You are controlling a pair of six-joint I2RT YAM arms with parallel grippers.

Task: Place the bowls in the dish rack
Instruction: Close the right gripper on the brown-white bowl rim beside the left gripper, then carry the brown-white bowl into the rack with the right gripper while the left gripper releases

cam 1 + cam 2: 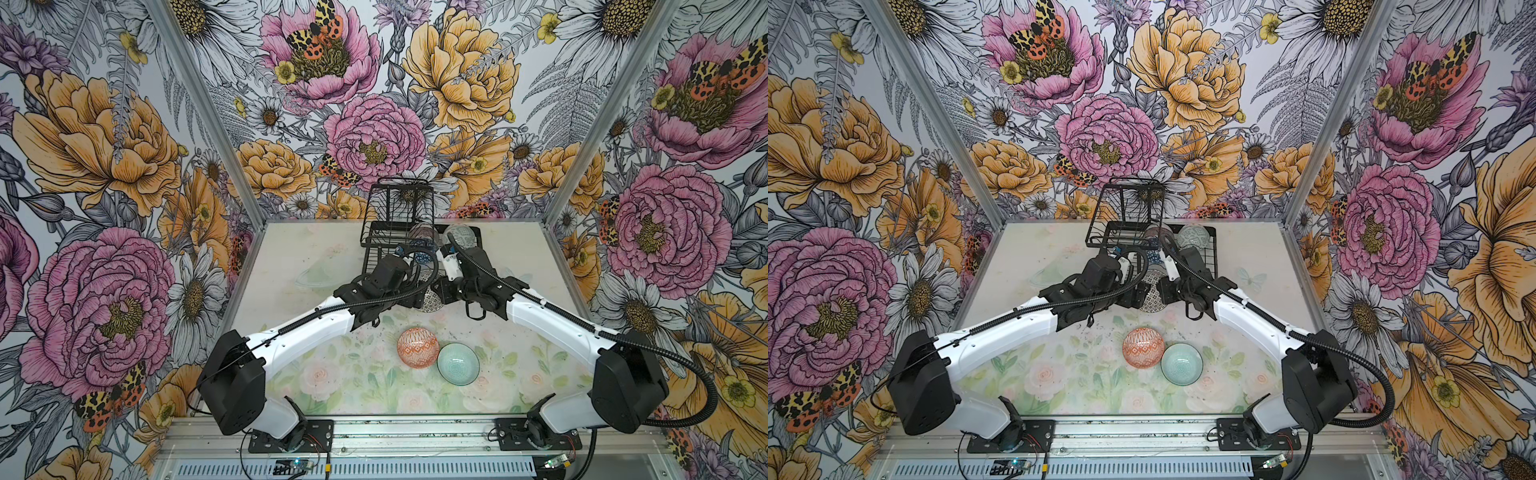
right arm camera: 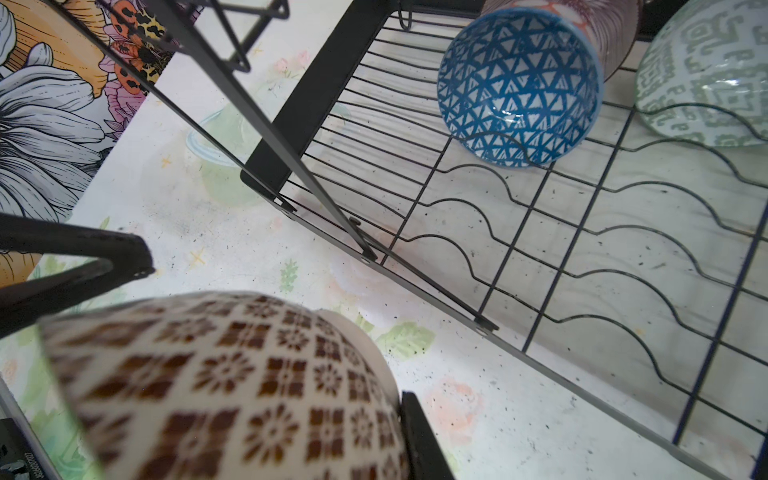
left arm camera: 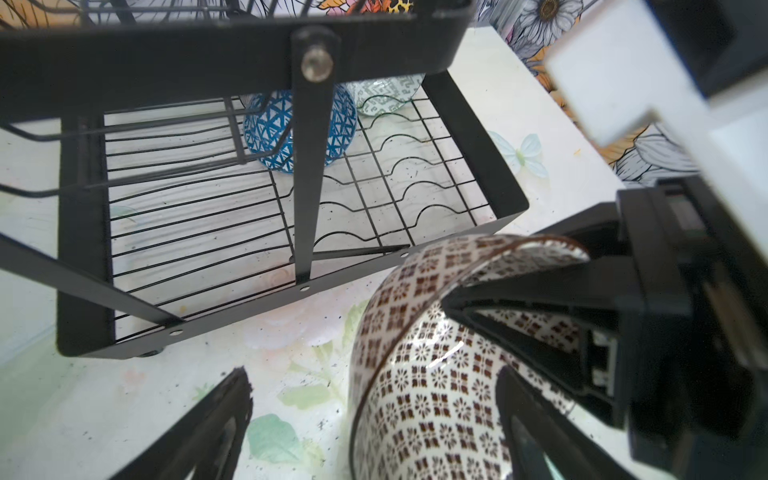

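Two loose: orange bowl, teal bowl; rack strut fronts blue bowl.

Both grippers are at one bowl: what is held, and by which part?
The right gripper pinches the brown-patterned bowl at its rim, one finger inside, one outside. The left gripper is open, holding nothing.

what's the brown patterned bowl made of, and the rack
The brown-patterned bowl looks like glazed ceramic: glossy, with bright highlights across its printed surface. The dish rack seems to be metal: thin wires and flat bands in a matte black coating.
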